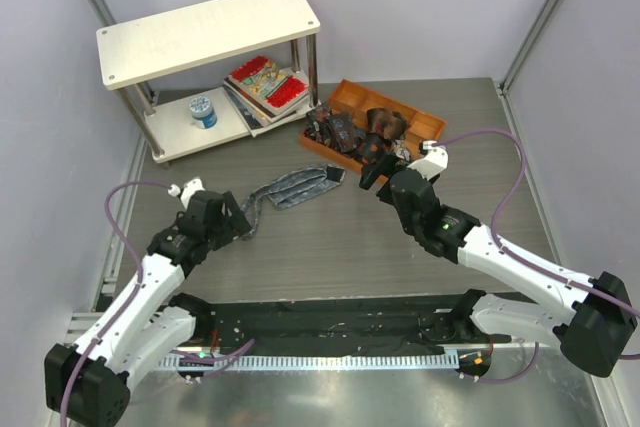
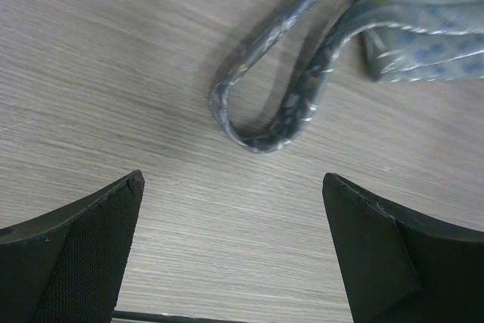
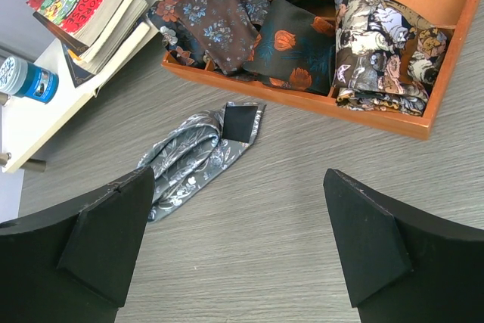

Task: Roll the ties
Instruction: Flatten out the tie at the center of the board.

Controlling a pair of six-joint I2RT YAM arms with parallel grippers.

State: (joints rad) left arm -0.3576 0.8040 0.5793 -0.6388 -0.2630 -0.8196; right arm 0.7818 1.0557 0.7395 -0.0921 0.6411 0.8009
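Quick rundown of the setup: the grey-blue tie [image 1: 295, 187] is laid out loosely folded on the table [image 1: 330, 247], not rolled yet. It's found between the two arms, just in front of the near-left corner of the orange tray [image 1: 425, 123].

The left gripper [image 1: 244, 215] is held low over the wood with its jaws spread wide and nothing pinched. From the left wrist view, a narrow loop of the tie [image 2: 257, 138] is seen just ahead of the left gripper [image 2: 233, 187], apart from both fingers.

The right gripper [image 1: 370, 177] is spread wide too, and nothing is held in it. It's parked near the tray's front edge. In its own view, the right gripper [image 3: 238, 179] is aimed at the tie's [image 3: 193, 156] wider end, where a dark square patch is turned up.

The tray's [image 3: 378, 115] near compartments are packed with rolled ties [image 3: 295, 43] in dark prints with orange and red bits.

Further back-left, books [image 1: 265, 82] and a blue tub [image 1: 203, 110] are kept on the lower board of a small shelf [image 1: 205, 32].
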